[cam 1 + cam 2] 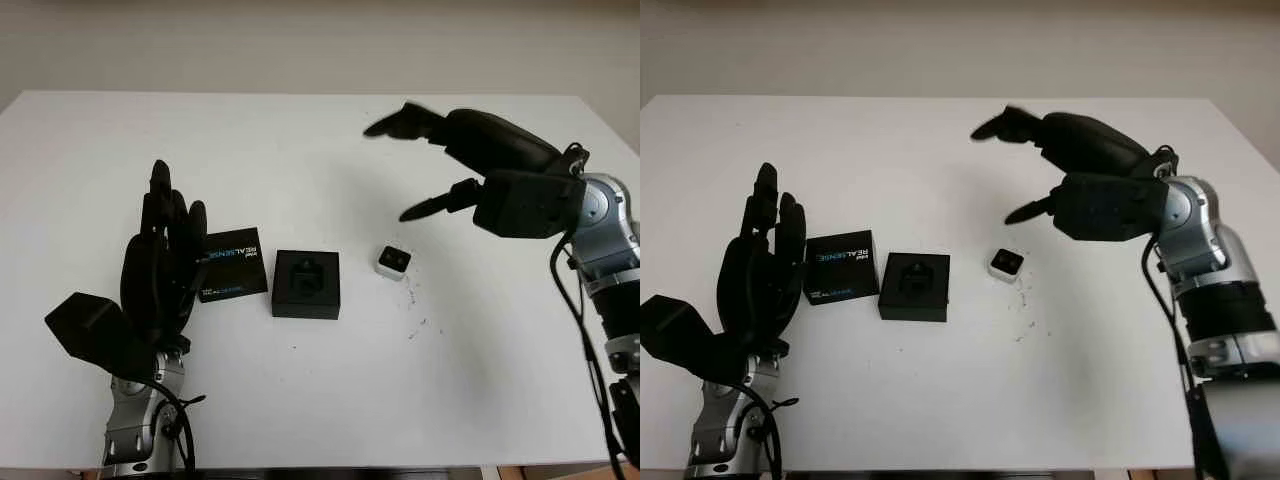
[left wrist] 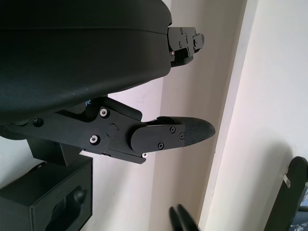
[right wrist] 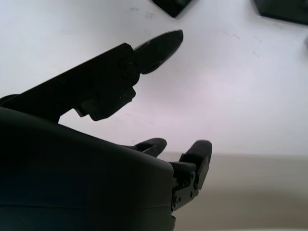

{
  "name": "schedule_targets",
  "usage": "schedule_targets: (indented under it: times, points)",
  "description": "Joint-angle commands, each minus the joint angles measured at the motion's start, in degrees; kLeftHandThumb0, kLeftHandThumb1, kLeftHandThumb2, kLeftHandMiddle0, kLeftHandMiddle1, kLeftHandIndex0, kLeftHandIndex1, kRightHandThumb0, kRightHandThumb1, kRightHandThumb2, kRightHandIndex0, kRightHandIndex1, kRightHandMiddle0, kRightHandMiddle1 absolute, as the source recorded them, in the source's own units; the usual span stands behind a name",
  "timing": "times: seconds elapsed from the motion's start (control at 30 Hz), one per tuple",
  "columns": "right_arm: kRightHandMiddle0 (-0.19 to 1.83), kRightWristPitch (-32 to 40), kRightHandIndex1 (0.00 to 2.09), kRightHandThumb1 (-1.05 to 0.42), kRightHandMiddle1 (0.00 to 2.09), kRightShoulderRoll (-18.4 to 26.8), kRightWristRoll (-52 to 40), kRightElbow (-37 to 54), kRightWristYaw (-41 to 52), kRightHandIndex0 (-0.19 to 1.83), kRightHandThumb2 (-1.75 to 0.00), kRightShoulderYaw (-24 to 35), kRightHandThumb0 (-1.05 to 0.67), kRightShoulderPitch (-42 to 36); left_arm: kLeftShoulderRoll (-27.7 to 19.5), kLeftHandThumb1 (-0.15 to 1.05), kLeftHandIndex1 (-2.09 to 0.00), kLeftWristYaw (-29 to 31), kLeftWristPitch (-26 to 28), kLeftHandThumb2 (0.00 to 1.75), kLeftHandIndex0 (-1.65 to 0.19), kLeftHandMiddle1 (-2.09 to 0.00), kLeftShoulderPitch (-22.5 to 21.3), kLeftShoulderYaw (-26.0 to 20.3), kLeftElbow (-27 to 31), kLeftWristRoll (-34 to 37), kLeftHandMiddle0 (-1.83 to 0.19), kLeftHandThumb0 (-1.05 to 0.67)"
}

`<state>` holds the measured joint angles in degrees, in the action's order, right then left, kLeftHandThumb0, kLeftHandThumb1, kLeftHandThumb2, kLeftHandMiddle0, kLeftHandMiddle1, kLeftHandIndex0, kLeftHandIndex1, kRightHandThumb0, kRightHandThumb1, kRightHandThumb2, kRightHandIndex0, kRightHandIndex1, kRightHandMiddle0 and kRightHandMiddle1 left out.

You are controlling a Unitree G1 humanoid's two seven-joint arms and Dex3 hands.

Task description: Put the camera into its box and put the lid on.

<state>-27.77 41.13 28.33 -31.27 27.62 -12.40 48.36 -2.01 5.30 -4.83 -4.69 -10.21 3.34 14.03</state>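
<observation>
Camera (image 1: 393, 261) untouched on table (image 1: 320, 400), right hand (image 1: 440, 165) open above it.

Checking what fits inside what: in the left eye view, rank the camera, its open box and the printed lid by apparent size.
1. Open box and printed lid: too alike to rank.
2. Camera: clearly smallest.

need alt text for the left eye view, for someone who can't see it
On a white table sit a black lid, an open black box and a small camera in a row, left to right. The left hand is open beside the lid; the right hand is open, raised above and right of the camera.
</observation>
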Motion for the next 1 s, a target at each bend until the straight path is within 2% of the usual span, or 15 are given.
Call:
schedule_targets:
  times: [0.0,0.23,0.37,0.63,0.8,0.97]
  points:
    - [0.33,-0.82,0.11,-0.73,0.18,2.19,3.04,0.43,1.09,0.38,-0.06,-2.09,-0.34,2.56,-0.18,1.05,-0.04,-0.22,-0.57,0.43,0.09,-0.05,-1.16,-0.07,-0.09,-0.23,0.08,-0.52]
    - [0.43,-10.54,0.09,-0.71,0.08,4.59,7.39,-1.53,-0.1,0.42,-0.06,-5.6,-0.22,2.51,-0.54,1.05,-0.05,-0.24,-0.63,0.45,0.09,-0.05,-1.08,-0.12,-0.11,-0.48,0.07,-0.52]
    - [0.45,-15.74,0.09,-0.71,0.07,5.69,11.0,-4.54,-2.42,0.44,-0.06,-7.6,-0.26,3.72,-0.72,1.05,-0.05,-0.05,-0.17,0.46,0.08,-0.05,-1.36,-0.24,-0.04,-0.15,0.07,-0.51]
    - [0.45,-19.84,0.09,-0.75,0.06,3.5,12.94,-11.66,-8.79,0.45,-0.07,-9.66,-0.33,4.15,-0.88,1.05,-0.05,0.6,-0.47,0.45,0.09,-0.05,-1.67,-0.09,-1.12,-0.33,0.07,-0.52]
    - [0.52,-23.05,0.13,-0.78,0.1,1.81,15.73,-16.51,-17.83,0.54,-0.07,-11.37,-0.36,4.11,-0.5,1.05,-0.05,0.24,0.09,0.43,0.08,-0.06,-1.01,-0.39,-0.11,0.25,0.06,-0.52]
    - [0.54,-23.1,0.15,-0.82,0.12,0.59,18.43,-20.04,-24.01,0.56,-0.07,-13.34,-0.38,4.83,-0.8,1.05,-0.05,0.48,-0.12,0.44,0.08,-0.05,-0.48,-0.17,0.16,-0.25,0.07,-0.52]
